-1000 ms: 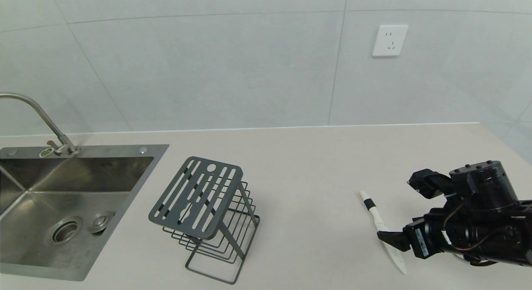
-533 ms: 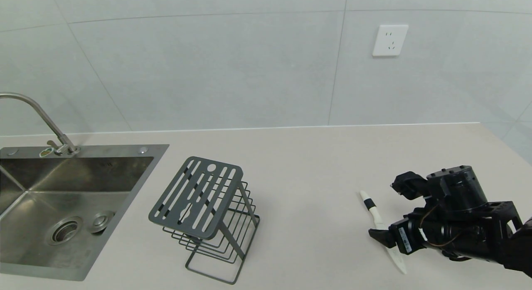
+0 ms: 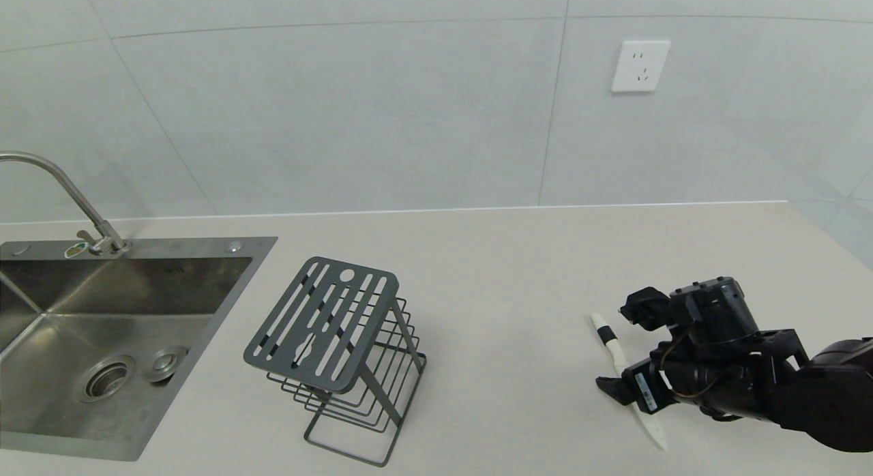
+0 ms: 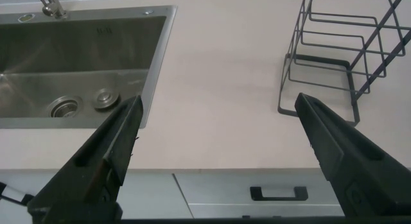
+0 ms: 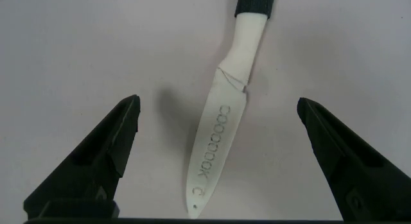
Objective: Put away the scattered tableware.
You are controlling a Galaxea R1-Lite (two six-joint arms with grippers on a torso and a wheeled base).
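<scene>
One knife (image 3: 616, 354), white with a black band round its handle, lies flat on the table (image 3: 511, 271) toward the right side, blade tip toward the robot and handle toward the wall. The right pincer (image 3: 612, 348) sits low over it, spread wide and holding nothing, with one finger on each side near where handle meets blade. In the right wrist view the knife (image 5: 225, 121) lies between the fingers of that pincer (image 5: 217, 105), apart from both, with bare table (image 5: 77, 44) on either side. One dark metal rack (image 3: 334, 346) with a slotted, sloping top stands near the middle of the table, well apart from the knife, with open surface between them. One steel sink (image 3: 170, 248) is set into the table at the left, just beside the rack, and one curved tap (image 3: 61, 183) rises behind it. The left pincer (image 4: 218, 102) hangs wide open with nothing in it at the near edge of the table (image 4: 218, 70), between the sink (image 4: 83, 57) and the foot of the rack (image 4: 340, 51). Below that edge shows one drawer front (image 4: 279, 193) with a dark handle. The table is pale and smooth; its right edge runs close by the right arm, and its back edge meets a wall of large light-grey tiles bearing one white wall socket (image 3: 640, 65).
</scene>
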